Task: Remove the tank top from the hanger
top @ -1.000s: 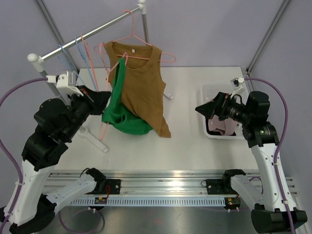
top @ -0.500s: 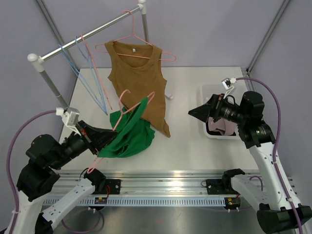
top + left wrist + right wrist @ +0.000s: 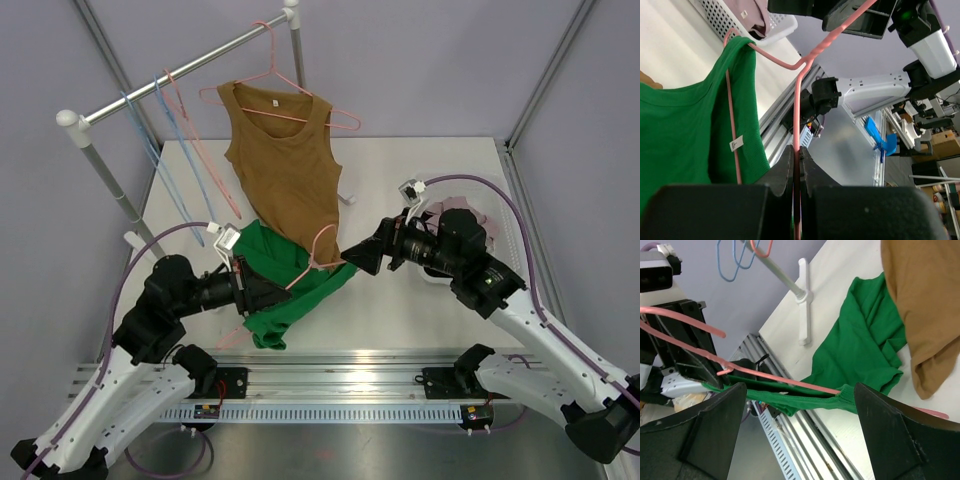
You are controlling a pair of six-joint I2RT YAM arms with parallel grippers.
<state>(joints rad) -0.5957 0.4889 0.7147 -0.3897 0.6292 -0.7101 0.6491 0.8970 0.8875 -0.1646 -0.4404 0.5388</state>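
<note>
Tank top (image 3: 282, 298), green, bunched, one strap over pink hanger (image 3: 798, 100)

left fingers (image 3: 262, 297) pinch pink hanger (image 3: 312, 262) carrying green tank top (image 3: 272, 262); right fingers (image 3: 360, 258) spread

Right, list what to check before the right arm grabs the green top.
1. Left gripper shut on the pink hanger: ok.
2. Right gripper open: ok.
3. Green tank top strap lined up between the right jaws: ok in the wrist view.
4. Hanger wire out of the bite: not ok, it runs right along that strap.
5. Brown tank top clear of the right gripper: cannot tell, its hem hangs close.
</note>
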